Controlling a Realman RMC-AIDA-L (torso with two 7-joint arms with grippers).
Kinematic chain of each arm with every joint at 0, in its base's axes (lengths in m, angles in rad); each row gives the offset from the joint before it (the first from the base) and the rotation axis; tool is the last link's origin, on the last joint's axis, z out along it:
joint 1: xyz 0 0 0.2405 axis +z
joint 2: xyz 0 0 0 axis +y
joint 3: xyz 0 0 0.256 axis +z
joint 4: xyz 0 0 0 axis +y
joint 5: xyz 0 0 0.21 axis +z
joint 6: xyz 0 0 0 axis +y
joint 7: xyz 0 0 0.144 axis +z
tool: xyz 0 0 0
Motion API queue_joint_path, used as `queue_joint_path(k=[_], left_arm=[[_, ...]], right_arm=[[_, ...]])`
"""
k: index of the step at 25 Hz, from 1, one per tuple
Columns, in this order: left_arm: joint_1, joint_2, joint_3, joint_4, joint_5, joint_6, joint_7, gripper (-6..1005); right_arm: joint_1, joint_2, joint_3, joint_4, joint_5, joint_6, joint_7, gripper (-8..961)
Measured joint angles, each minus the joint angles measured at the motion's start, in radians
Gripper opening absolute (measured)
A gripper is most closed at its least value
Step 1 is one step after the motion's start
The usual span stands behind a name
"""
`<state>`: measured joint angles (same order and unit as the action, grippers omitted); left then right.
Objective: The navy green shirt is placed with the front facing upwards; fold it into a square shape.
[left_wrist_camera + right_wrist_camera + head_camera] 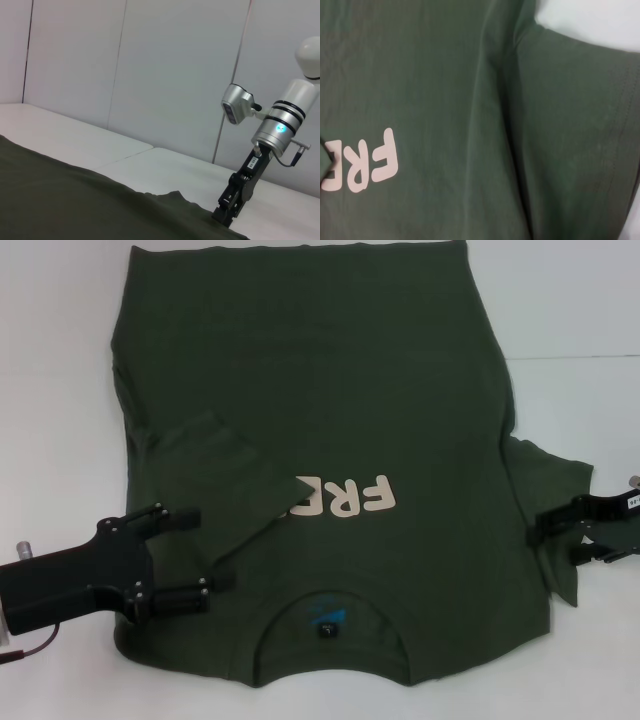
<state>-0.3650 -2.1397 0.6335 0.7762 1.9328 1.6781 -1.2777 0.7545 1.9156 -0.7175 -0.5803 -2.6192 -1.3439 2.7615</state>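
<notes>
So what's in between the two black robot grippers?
In the head view, the dark olive-green T-shirt fills the stretch between the left gripper and right gripper: its folded-in sleeve, off-white chest print and ribbed collar.

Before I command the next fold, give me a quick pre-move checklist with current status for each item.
1. Dark olive-green cotton T-shirt lies front up, off-white print showing: ok.
2. Left sleeve folded in over the chest, covering part of the print: ok.
3. Right sleeve folded in: not ok, it lies spread out on the white table.
4. Left gripper open, at the shirt's left shoulder, holding nothing: ok.
5. Right gripper at the right sleeve's edge: ok; grip on the cloth: none.
6. Collar flat, nearest the robot: ok.
</notes>
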Motion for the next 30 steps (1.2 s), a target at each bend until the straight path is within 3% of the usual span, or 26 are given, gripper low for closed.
queue_joint_path(k=[30], left_arm=[[-0.005,-0.001,0.000,0.000,0.000,-0.009,0.000,937]], right_arm=[[-0.003,0.006,0.032,0.013,0.080,0.036,-0.030,768]])
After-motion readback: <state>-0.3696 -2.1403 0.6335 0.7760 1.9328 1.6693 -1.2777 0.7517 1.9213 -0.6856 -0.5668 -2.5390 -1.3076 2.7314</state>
